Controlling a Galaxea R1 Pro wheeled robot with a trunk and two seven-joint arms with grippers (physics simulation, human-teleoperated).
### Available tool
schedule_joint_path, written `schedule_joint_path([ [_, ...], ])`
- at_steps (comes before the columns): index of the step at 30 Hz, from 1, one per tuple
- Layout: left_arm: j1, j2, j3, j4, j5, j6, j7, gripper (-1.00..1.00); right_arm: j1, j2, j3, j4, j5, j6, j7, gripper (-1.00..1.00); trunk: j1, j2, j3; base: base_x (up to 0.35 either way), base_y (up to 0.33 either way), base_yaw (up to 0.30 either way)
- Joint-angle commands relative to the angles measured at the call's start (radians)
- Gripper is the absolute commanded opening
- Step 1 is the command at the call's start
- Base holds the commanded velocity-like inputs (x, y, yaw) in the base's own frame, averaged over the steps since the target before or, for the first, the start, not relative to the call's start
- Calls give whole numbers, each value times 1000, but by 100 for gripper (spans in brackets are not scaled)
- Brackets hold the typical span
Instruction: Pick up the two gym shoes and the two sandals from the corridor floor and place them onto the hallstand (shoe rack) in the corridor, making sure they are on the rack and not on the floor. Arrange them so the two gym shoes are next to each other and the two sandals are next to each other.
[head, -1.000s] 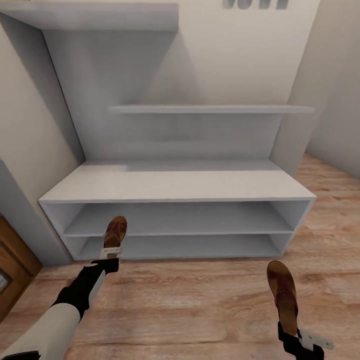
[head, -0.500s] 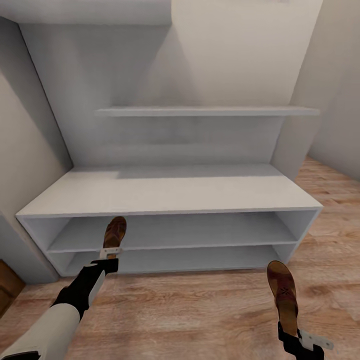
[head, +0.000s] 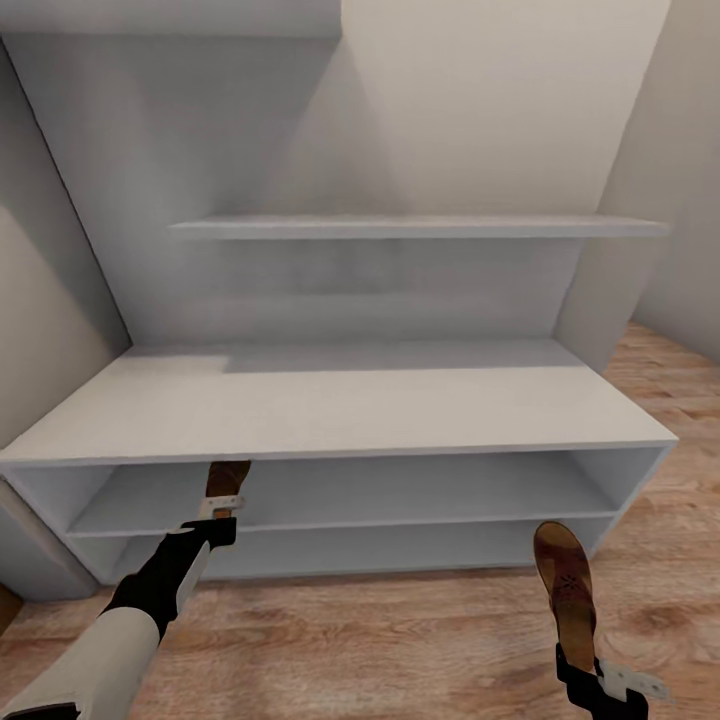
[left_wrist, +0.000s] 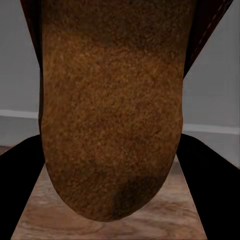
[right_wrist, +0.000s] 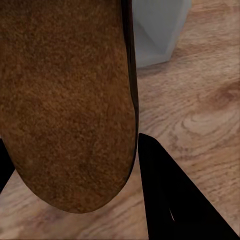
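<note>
From my head view, my left end effector (head: 222, 508) is pinching the heel end of 1 brown sandal (head: 228, 476), whose toe reaches into the upper open level of the hallstand (head: 330, 408), its tip cut off by the front edge of the flat top. My right end effector (head: 590, 680) is clamped on the heel of the other sandal (head: 566, 590), which hangs over the corridor floor (head: 400, 640) just in front of the rack's right end, well apart from the first.

The head view gives the sandals' upper sides: a tan footbed and a wide strap with a small pattern. The wrist views give the same face. My left wrist view has a broad rounded footbed (left_wrist: 112, 115), grainy like suede, mottled brown with a darker patch near its tip, between 2 black fingers (left_wrist: 210, 195), with pale grey rack and wood planks behind. My right wrist view has the same grainy footbed (right_wrist: 65, 105), a dark edge along its side, 1 black finger (right_wrist: 175, 200) beside it, wood-grain planks below and a corner of the grey rack (right_wrist: 155, 30) beyond.

The hallstand is smooth, matte pale grey: 2 open shelf levels, and a thin floating shelf (head: 420, 227) above.
</note>
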Motion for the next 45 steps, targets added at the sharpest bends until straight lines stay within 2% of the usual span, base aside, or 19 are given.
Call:
schedule_joint_path([
  [1,0,0,1,-2,-4,5,1,-100,-1,0,5,1,-12,-3,2,-100,0,0,-1,65,0,0],
  [9,-1,0,1,-2,-4,4,2,-100,-1,0,5,1,-12,-3,2,-100,0,0,-1,170,66,0],
  [33,-5,0,0,-2,-5,3,2,-100,-1,0,5,1,-12,-3,2,-100,0,0,-1,6,3,0],
  [34,-6,0,0,-2,-5,3,3,100,-1,0,5,1,-12,-3,2,-100,0,0,-1,0,0,0],
  [45,-10,0,1,-3,-4,4,7,100,-1,0,5,1,-12,-3,2,-100,0,0,-1,0,0,0],
])
